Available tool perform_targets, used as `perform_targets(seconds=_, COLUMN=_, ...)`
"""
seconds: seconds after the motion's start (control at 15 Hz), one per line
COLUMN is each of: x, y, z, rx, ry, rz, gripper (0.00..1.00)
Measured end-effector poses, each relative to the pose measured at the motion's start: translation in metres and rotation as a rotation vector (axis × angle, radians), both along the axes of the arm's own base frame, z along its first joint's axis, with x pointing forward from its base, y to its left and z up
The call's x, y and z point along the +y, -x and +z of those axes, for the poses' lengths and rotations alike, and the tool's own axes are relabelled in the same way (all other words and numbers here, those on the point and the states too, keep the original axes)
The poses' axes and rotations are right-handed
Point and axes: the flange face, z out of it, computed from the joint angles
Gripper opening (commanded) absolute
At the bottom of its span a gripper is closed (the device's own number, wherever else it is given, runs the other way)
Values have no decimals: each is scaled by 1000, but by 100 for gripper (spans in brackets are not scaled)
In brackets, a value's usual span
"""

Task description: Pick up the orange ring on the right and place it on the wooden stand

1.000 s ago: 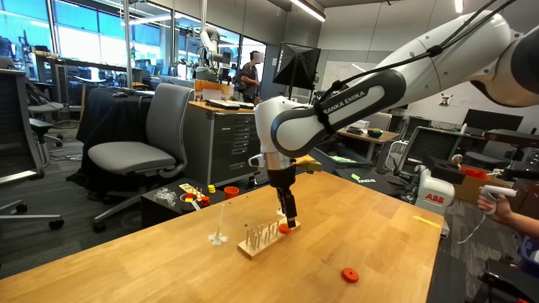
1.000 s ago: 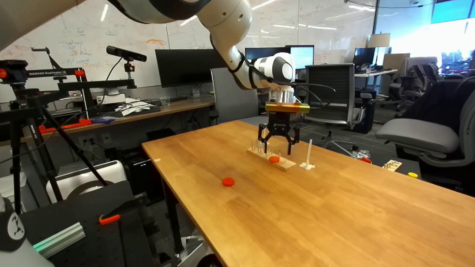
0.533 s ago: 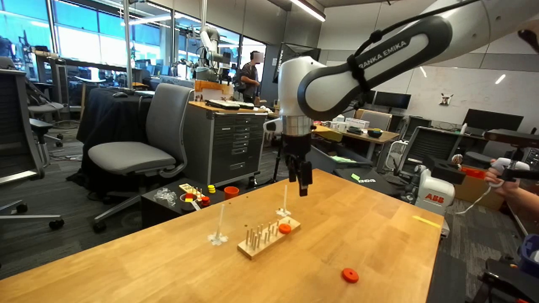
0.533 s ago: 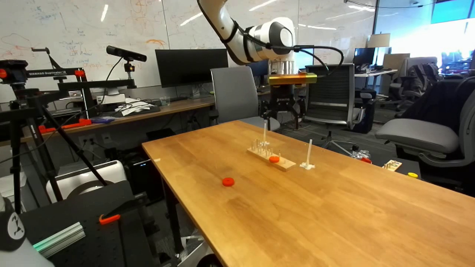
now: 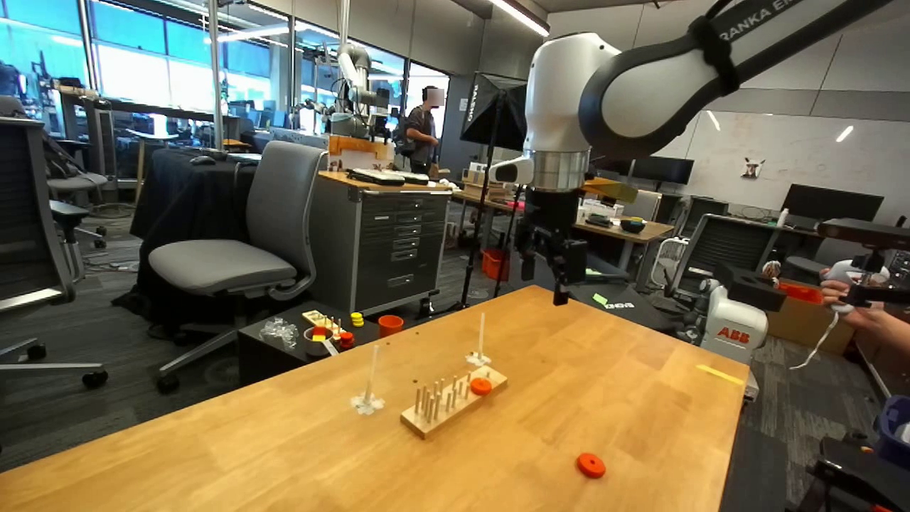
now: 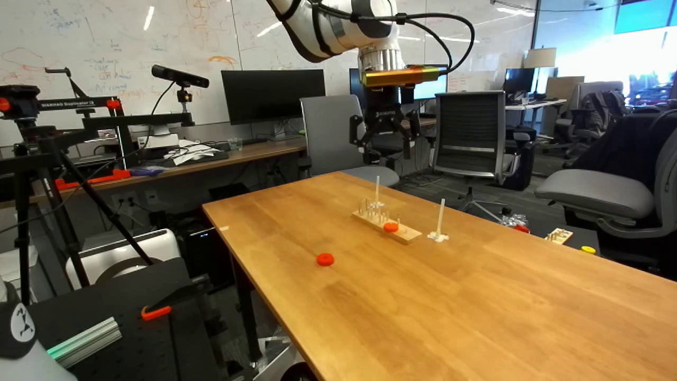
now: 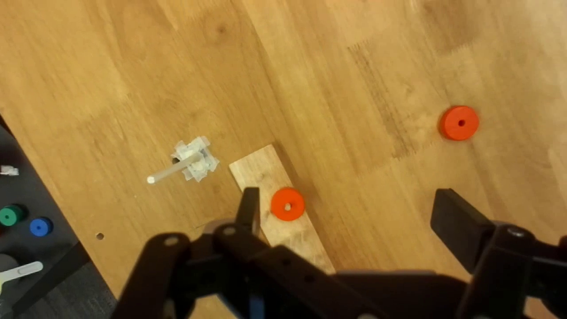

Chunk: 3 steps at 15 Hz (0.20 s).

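A red-orange ring [image 5: 480,386] sits on the pale wooden stand [image 5: 425,428], near one end; in the wrist view a peg tip shows in the hole of this ring [image 7: 288,195]. A near-identical red-orange ring [image 5: 591,466] lies flat on the table, apart from the stand; it is also at the right of the wrist view [image 7: 452,128]. The looks of the rings do not tell which one the task means. My gripper [image 6: 389,156] is open and empty, well above the table; in the wrist view its jaws [image 7: 347,212] are wide apart. Most of the stand's pegs are hidden there.
Two thin clear upright rods [image 5: 370,377] [image 5: 482,338] are taped to the table beside the stand; one rod [image 7: 175,170] leans into the wrist view. A low black box [image 5: 284,359] with cups stands past the table edge. A person's hand [image 5: 846,313] holds a controller.
The open gripper has risen from just above the stand, beside the ring there, and moved away from it, rightward in an exterior view. Both rings and the stand have not moved.
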Motion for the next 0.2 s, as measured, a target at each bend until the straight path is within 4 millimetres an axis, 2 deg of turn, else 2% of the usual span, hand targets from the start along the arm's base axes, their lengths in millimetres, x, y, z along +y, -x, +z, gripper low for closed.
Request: perform_targets(seconds=0.2, x=-2, y=9, z=1, rx=3, ry=3, rz=9, gripper=100)
